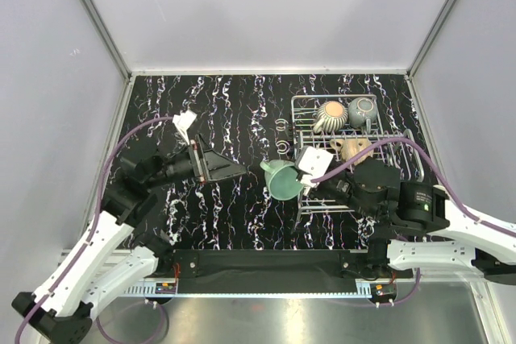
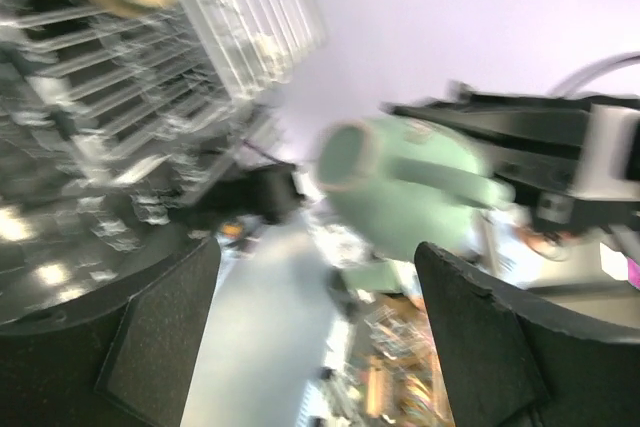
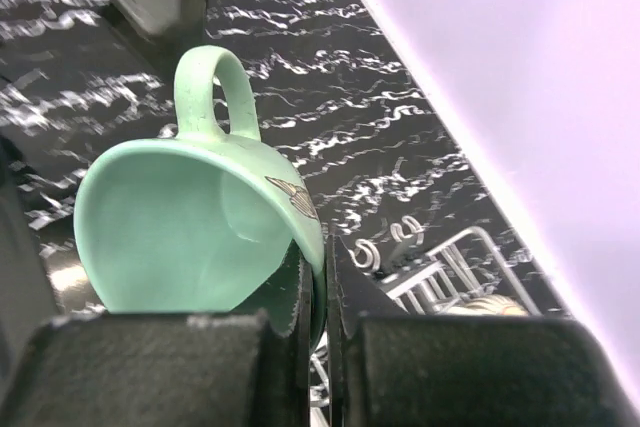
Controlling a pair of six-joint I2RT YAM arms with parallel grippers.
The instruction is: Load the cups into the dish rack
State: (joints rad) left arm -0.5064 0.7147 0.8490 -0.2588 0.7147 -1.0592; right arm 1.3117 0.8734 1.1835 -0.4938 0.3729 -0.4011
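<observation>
A teal-green cup (image 1: 282, 179) (image 3: 190, 237) hangs over the table just left of the dish rack (image 1: 355, 199), tilted with its handle up in the right wrist view. My right gripper (image 1: 298, 184) (image 3: 318, 297) is shut on its rim wall, one finger inside and one outside. My left gripper (image 1: 234, 169) (image 2: 320, 347) stands open to the cup's left with nothing between its fingers; its view is blurred and shows the cup (image 2: 400, 187) ahead. In the dish rack sit a cream striped cup (image 1: 329, 114), a grey-green cup (image 1: 361, 110) and a tan cup (image 1: 348, 148).
The dish rack (image 3: 450, 267) fills the right side of the black marbled table (image 1: 226, 110). Grey walls close in the back and both sides. Two small wire loops (image 1: 281, 126) lie beside the rack's left edge. The left arm's purple cable arcs at the left.
</observation>
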